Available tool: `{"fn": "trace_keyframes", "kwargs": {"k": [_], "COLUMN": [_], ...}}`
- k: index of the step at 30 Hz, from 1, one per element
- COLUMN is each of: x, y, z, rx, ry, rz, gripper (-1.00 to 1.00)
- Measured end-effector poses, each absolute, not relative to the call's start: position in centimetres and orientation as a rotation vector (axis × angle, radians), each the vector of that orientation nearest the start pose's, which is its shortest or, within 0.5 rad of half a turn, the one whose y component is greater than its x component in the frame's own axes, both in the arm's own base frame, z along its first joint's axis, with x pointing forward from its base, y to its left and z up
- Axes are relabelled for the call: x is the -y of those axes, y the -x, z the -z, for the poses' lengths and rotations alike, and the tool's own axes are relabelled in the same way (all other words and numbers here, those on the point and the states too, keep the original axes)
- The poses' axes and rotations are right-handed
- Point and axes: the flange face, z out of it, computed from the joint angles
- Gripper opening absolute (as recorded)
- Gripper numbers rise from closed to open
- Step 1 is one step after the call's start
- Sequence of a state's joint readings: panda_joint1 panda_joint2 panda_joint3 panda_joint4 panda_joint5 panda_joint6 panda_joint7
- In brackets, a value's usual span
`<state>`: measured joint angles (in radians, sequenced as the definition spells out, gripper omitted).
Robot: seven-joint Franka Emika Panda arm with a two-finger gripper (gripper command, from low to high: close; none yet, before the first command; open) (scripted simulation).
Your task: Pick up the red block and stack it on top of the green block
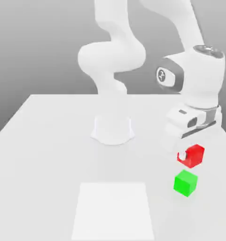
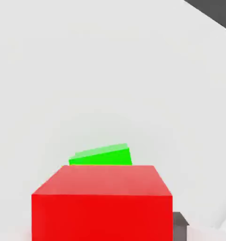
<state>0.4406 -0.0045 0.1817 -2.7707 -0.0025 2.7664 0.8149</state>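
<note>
Above one green block [image 1: 185, 183], the claw [image 1: 189, 156] (fingers closed) grips one red block [image 1: 194, 155].

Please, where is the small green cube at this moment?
The small matte green cube sits on the white table at the exterior view's right, just in front of the red cube that the gripper holds.

Hidden in part behind the red block [image 2: 101, 202] in the hand view: the green block [image 2: 103, 155], with only its top strip visible. Cut off by the picture's lower edge: the red block itself. In the exterior view, covered on the arm side by a finger [image 1: 182, 156] of the tool [image 1: 188, 155]: the red block [image 1: 195, 154]. Far finger hidden behind the block. Cut off at the upper edge: the arm [image 1: 147, 14].
</note>
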Motion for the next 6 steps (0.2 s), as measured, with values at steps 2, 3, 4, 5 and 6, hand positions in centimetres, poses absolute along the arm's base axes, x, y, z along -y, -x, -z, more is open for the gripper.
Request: {"fn": "trace_keyframes", "kwargs": {"k": [2, 3, 4, 5, 6], "x": [-22.5, -22.5, -22.5, -22.5, -22.5], "y": [-31.4, -31.3, -31.3, -31.3, -31.3], "z": [-19.5, -18.6, -18.6, -18.6, -18.6], "rx": [-0.302, -0.302, -0.302, -0.302, -0.302], "ry": [3.128, 3.128, 3.128, 3.128, 3.128], "rz": [0.002, 0.001, 0.001, 0.001, 0.001], "gripper": [-1.0, 1.0, 1.0, 1.0, 1.0]}}
